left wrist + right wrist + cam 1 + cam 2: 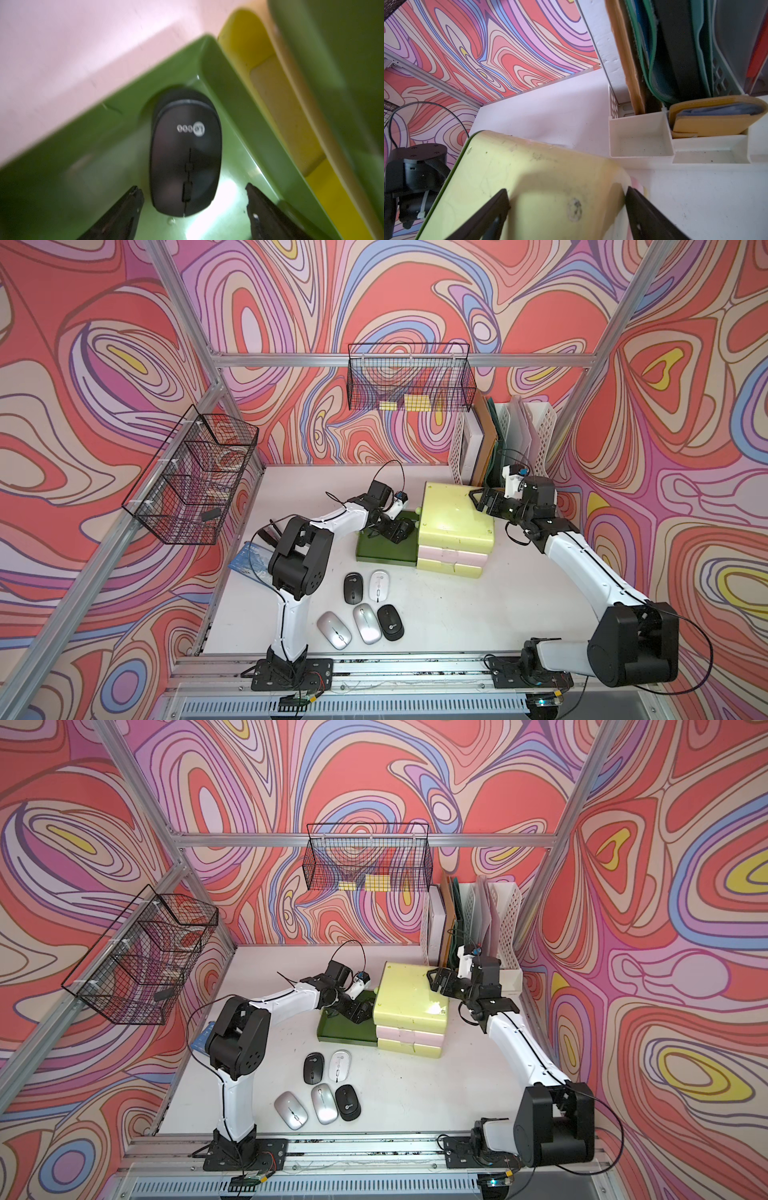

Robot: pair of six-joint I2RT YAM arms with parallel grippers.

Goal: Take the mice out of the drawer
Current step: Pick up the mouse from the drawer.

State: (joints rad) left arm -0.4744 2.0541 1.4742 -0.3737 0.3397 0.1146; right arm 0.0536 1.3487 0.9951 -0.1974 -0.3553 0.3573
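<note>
Both top views are bright and even, bent at the edges, one showing glare on the yellow drawer unit [409,994]; the left wrist view is dim and blurred, glare whitening the floor of the green drawer [93,166].

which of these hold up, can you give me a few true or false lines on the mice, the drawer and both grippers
1. Five mice lie out on the table. True.
2. The green drawer is empty. False: one black mouse lies in it.
3. The left gripper is shut on that mouse. False: its jaws stand open on either side of the mouse's near end.
4. The right gripper is open over the top of the drawer unit. True.
5. The white mouse on the table lies next to a second black mouse. True.
</note>
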